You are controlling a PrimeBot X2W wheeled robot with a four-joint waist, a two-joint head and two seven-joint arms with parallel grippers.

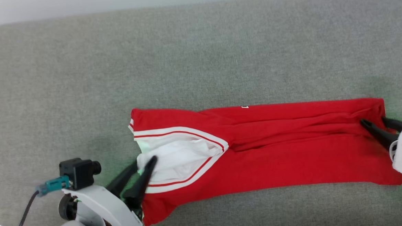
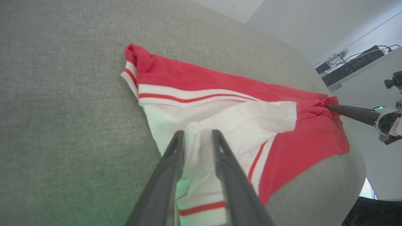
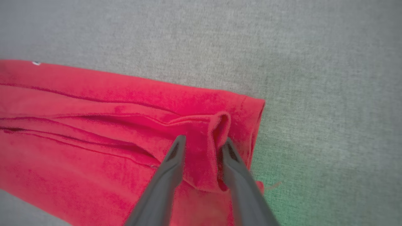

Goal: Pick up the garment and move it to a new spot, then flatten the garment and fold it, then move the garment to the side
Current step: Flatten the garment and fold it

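On grey surface (image 1: 198, 58), garment (image 1: 275, 160) long axis left-right, neck (image 1: 184, 131) leftward.

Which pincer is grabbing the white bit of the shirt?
The left pincer: white lining of the garment is bunched between its fingers at the neck end. The right pincer is open around only red cloth at the other end.

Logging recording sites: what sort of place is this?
Probably a lab or test room: a grey fabric-covered work surface, bare pale walls, and what looks like a black power strip by the wall.
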